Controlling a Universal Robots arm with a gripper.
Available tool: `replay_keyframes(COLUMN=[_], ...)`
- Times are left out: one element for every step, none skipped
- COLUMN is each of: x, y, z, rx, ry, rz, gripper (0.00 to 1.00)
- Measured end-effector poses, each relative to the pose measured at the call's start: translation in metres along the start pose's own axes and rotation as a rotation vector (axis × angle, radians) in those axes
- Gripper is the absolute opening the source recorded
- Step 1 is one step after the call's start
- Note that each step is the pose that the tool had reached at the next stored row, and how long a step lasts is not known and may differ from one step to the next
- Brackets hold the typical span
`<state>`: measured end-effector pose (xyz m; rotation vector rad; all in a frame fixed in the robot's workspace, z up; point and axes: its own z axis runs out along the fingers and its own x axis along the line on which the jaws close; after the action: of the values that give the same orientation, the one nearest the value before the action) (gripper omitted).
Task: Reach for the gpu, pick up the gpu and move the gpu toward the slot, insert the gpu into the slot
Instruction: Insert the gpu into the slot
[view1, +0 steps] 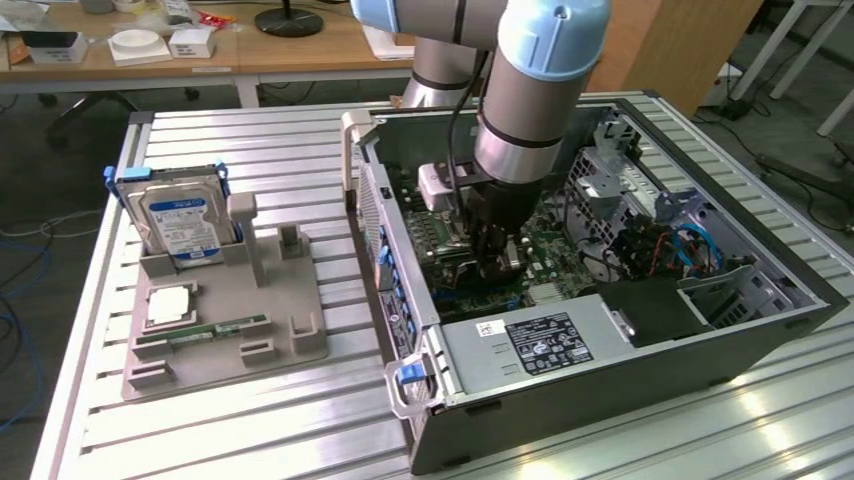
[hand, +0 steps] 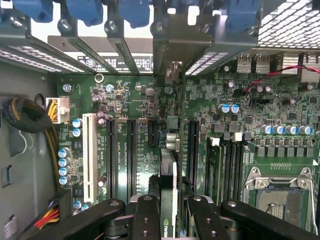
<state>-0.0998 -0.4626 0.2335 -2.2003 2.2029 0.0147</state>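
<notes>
My gripper (hand: 170, 222) is shut on the gpu (hand: 168, 170), which I see edge-on as a thin dark card running between the black fingers (hand: 146, 212). Its silver end bracket (hand: 175, 45) reaches the case's rear slot openings. The card stands upright over the green motherboard (hand: 250, 125), between the long black slots (hand: 131, 155) on one side and another black slot (hand: 191, 150) on the other. Whether its lower edge sits in a slot is hidden. In the exterior view the gripper (view1: 487, 255) is deep inside the open computer case (view1: 747, 330).
A grey holder (view1: 227, 350) at the exterior view's left carries the blue-labelled hard drive (view1: 187, 215) and a green memory stick (view1: 220, 328). Inside the case are the power supply (view1: 534, 345), a white slot (hand: 90, 155), the processor socket (hand: 277, 195) and cable bundles (hand: 22, 115).
</notes>
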Motion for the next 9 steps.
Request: replay_keyframes(x=[0.0, 0.0, 0.0, 0.0, -0.0001, -0.0001, -0.0001, 0.0, 0.0], y=[0.0, 0.0, 0.0, 0.0, 0.0, 0.0, 0.0, 0.0, 0.0], z=[0.0001, 0.0002, 0.0002, 0.0003, 0.0003, 0.0003, 0.0003, 0.0003, 0.0003], rx=[0.0001, 0.0002, 0.0002, 0.0002, 0.0003, 0.0003, 0.0003, 0.0003, 0.0003], ry=[-0.0002, -0.0005, -0.0005, -0.0006, -0.0007, -0.0007, -0.0007, -0.0007, -0.0007], rz=[0.0, 0.0, 0.0, 0.0, 0.0, 0.0, 0.0, 0.0, 0.0], gripper=[0.26, 0.26, 0.26, 0.26, 0.26, 0.26, 0.26, 0.26, 0.26])
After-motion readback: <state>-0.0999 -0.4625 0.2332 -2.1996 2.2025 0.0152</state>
